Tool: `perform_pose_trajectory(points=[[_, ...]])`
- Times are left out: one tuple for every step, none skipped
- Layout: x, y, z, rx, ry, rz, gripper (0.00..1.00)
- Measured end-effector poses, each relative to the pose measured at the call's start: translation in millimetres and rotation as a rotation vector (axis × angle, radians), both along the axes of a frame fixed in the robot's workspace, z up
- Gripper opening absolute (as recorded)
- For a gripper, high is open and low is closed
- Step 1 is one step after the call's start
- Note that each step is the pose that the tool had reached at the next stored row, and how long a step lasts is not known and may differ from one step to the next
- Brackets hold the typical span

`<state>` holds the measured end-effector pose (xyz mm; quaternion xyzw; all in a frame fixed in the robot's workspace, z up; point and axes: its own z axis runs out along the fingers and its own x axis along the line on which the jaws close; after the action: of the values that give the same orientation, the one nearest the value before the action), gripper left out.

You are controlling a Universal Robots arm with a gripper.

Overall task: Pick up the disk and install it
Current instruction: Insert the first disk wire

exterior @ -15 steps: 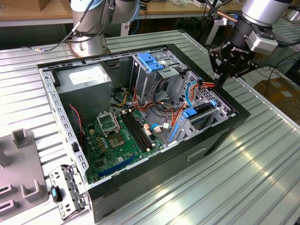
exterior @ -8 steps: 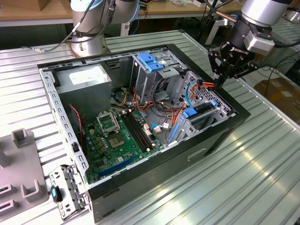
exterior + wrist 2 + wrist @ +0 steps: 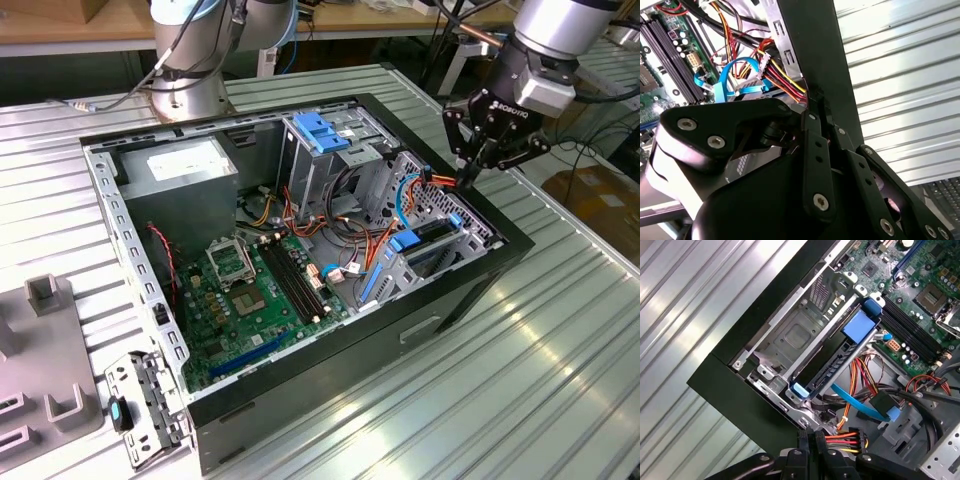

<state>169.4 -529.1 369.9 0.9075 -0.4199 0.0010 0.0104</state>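
Showing gripper (image 3: 470, 178) pinched shut at case (image 3: 503, 252) rim | disk (image 3: 832, 365) lying in cage (image 3: 790, 335) slot near it | judging disk dense, stiff, shock-prone | gripping best across long edges, by blue rails (image 3: 858, 326)

The ribbed metal table (image 3: 540, 400) bears the open computer case (image 3: 300, 392), the arm's base (image 3: 188, 98) — and a grey fixture (image 3: 45, 370) beside a metal bracket (image 3: 150, 400).

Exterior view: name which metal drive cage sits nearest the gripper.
The grey metal cage with small blue tabs, on the exterior view's right beside the gripper; the blue-topped metal cage stands farther off.
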Motion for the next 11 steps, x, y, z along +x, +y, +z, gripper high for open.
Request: perform_pose_trajectory(points=[[-2.0,0.0,-0.2,0.0001,0.0,-0.005,0.17],[-4.4,-0.1,-0.3,0.0001,0.0001,-0.007,0.17],[-6.4,-0.1,-0.4,0.0001,0.0001,-0.008,0.17],[-8.4,-0.3,-0.4,0.0,0.0001,-0.008,0.17],[-11.3,-0.4,-0.5,0.0,0.0001,-0.008,0.17],[-13.0,-0.4,-0.5,0.0,0.0,-0.009,0.17],[-14.2,-0.4,-0.6,0.0,0.0001,-0.011,0.17],[-14.4,-0.5,-0.7,0.0001,0.0,-0.016,0.17],[-14.4,-0.5,-0.7,-0.0002,0.0,-0.03,0.17],[-14.4,-0.5,-0.8,-0.0001,0.0,-0.047,0.17],[-14.4,-0.4,-0.9,0.0,0.0,-0.068,0.17]])
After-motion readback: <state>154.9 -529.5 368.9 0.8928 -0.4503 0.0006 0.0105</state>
